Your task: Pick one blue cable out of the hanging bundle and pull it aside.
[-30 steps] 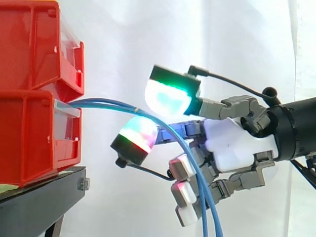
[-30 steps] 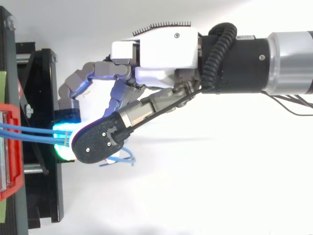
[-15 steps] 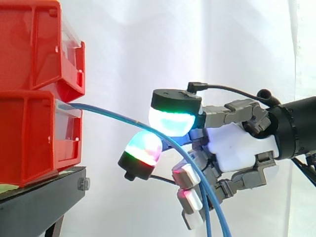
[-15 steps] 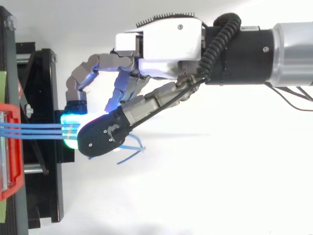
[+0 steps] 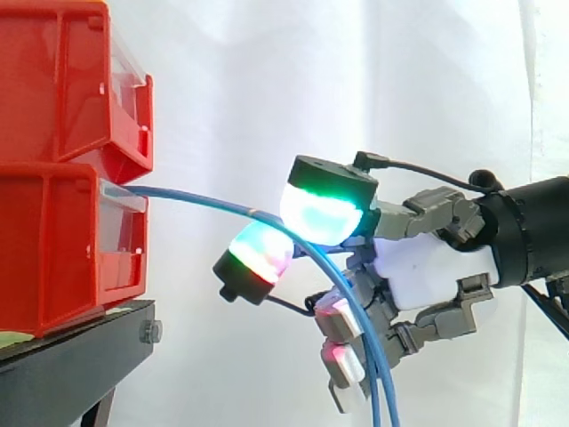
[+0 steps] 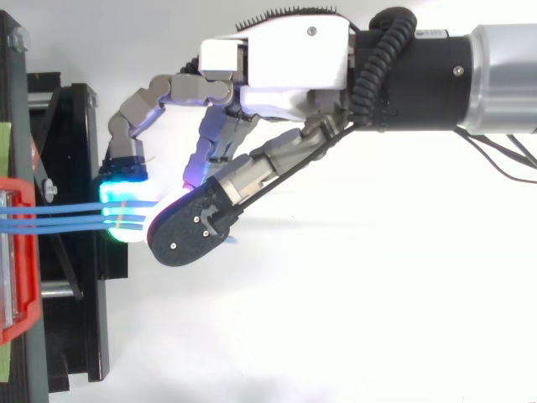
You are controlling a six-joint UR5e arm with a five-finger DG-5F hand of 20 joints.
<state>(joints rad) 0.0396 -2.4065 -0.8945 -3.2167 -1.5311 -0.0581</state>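
Note:
Several thin blue cables [image 5: 204, 200] come out of the lower red bin [image 5: 53, 258] and arc to the right, then drop past the picture's bottom edge. My hand [image 5: 427, 271] reaches in from the right. A green-glowing pad [image 5: 322, 212] sits on top of the cables and a red-and-green pad [image 5: 258, 256] sits under them, so the bundle is pinched between the two. In the top view the blue cables [image 6: 67, 217] run side by side from the bin edge [image 6: 17, 252] into the cyan pad [image 6: 126, 206] of the hand [image 6: 277, 59]. The other fingers curl below the palm.
Two red bins are stacked at the left, the upper red bin [image 5: 62, 80] above the lower, on a black stand [image 5: 71, 356]. The stand's black frame [image 6: 75, 336] lies to the left of the fingertips. A white curtain hangs behind everything.
The top pad stayed above the lower pad, with the cables between them. The hand drifted slightly away from the bins, and the cables now lie straighter from the bin.

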